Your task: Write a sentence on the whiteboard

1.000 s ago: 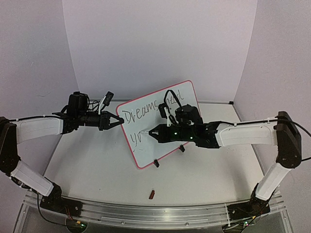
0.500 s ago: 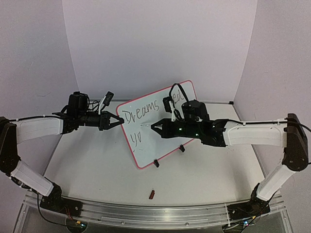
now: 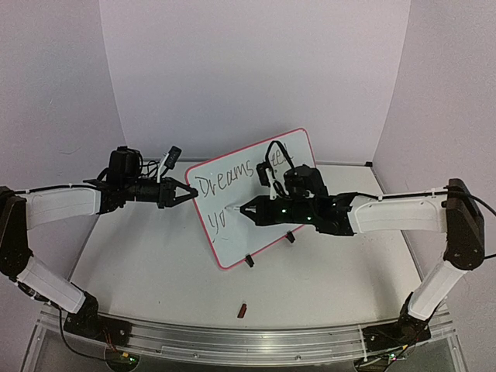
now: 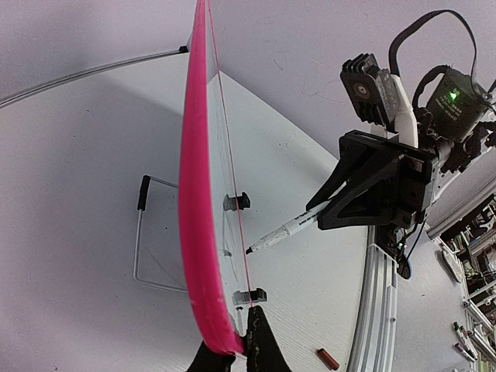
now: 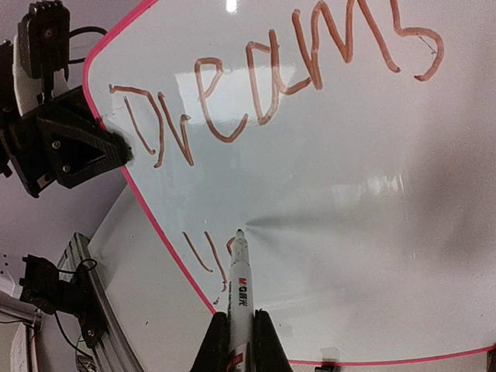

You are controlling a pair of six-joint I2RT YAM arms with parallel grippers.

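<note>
The whiteboard (image 3: pixel 232 236) with its pink frame stands tilted on two black clip feet at mid-table, reading "Dreams need" and, below, "yo". My left gripper (image 3: pixel 189 191) is shut on the board's left edge; in the left wrist view its fingers (image 4: pixel 260 341) pinch the pink frame (image 4: pixel 194 194). My right gripper (image 3: pixel 242 209) is shut on a white marker (image 5: pixel 242 287) whose tip sits at the whiteboard (image 5: pixel 349 194) just right of the "yo". From the left wrist the marker (image 4: pixel 287 230) points at the board's face.
A small red marker cap (image 3: pixel 242 311) lies on the table in front of the board, near the aluminium rail (image 3: pixel 232 341). The board's wire stand (image 4: pixel 139 240) props it from behind. Purple walls close in the back and sides.
The right arm swung up and right half a second ago, then came back down-left. The marker tip is again on the second line beside "yo". The left arm has not moved.
</note>
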